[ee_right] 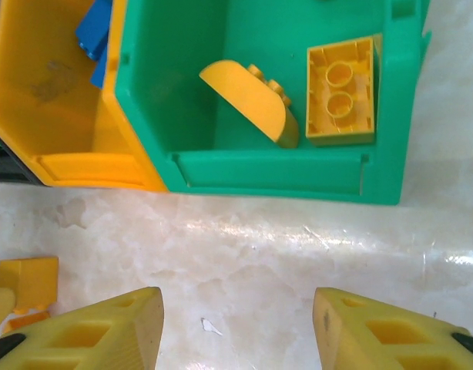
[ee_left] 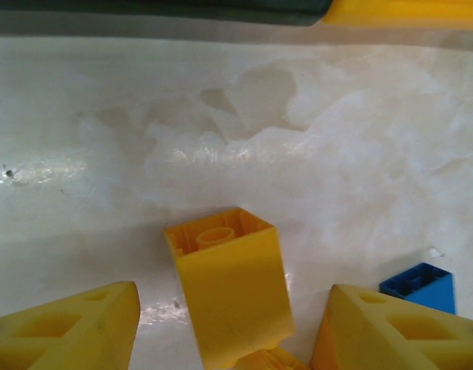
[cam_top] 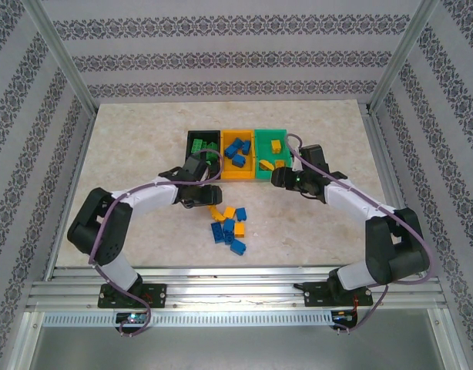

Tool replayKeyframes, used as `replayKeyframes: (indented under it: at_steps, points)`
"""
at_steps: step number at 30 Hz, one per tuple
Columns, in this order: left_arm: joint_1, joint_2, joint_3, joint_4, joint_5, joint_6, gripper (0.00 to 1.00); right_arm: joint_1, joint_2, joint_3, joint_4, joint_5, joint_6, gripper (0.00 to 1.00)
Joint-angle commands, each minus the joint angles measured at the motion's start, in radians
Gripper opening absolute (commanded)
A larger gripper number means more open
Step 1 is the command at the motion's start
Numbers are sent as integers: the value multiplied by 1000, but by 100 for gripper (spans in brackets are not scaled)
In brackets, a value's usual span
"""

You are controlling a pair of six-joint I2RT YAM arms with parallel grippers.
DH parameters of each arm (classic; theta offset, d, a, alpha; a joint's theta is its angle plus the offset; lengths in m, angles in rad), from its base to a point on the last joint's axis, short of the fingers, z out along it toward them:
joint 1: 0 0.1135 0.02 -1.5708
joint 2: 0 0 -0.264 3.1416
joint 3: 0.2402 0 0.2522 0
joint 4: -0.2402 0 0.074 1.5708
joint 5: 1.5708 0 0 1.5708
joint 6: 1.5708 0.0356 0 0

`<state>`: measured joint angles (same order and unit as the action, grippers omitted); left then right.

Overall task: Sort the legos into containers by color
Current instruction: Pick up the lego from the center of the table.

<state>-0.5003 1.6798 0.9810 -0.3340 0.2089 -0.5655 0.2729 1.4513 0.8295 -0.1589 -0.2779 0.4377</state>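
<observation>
- Left end effector (ee_left: 233, 312): released; its yellow fingers (ee_left: 75, 327) flank a yellow brick (ee_left: 233, 285) on the table (ee_left: 298, 154), with a gap on each side; the brick's hollow underside is turned toward 12 o'clock in the left wrist view.
- A blue brick (ee_left: 421, 287) lies on the table at 3 o'clock of that yellow brick, apart from it.
- Right end effector (ee_right: 236, 312): released, grasping nothing; it hangs over bare table at 6 o'clock of the green bin (ee_right: 275, 173).
- The green bin holds a rounded yellow piece (ee_right: 248, 100); just beside it at 3 o'clock lies a 2-socket yellow brick (ee_right: 340, 91), underside up.
- The orange bin (ee_right: 59, 116) touches the green bin at its 9 o'clock; blue bricks (ee_right: 94, 27) lie inside.
- The black bin (cam_top: 192, 137) sits at 9 o'clock of the orange bin and holds green bricks (cam_top: 199, 145); the 3 bins form 1 row.
- A loose pile of legos (cam_top: 229, 225), blue and yellow-orange, lies on the table at 6 o'clock of the orange bin, between the 2 arms.
</observation>
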Motion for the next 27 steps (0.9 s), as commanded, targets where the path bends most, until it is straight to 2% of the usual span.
replayKeyframes:
  at_steps: [1,8,11,12,13,22,27]
  points:
    - [-29,39,46,-90,-33,30,65,14,-29,-26,35,13,-7,54]
    - [-42,82,83,-102,-33,36,57,13,-34,-40,38,11,-22,55]
    - [-46,82,96,-117,-38,43,46,13,-41,-51,38,12,-25,55]
    - [-48,77,101,-122,-42,48,39,13,-44,-56,41,12,-26,55]
    - [-50,70,104,-127,-48,50,37,13,-50,-64,47,14,-27,55]
    - [-78,-20,118,-104,-139,70,37,9,-52,-89,64,-10,-35,55]
    - [-103,-14,203,-67,-136,80,37,3,-79,-93,21,-9,-65,55]
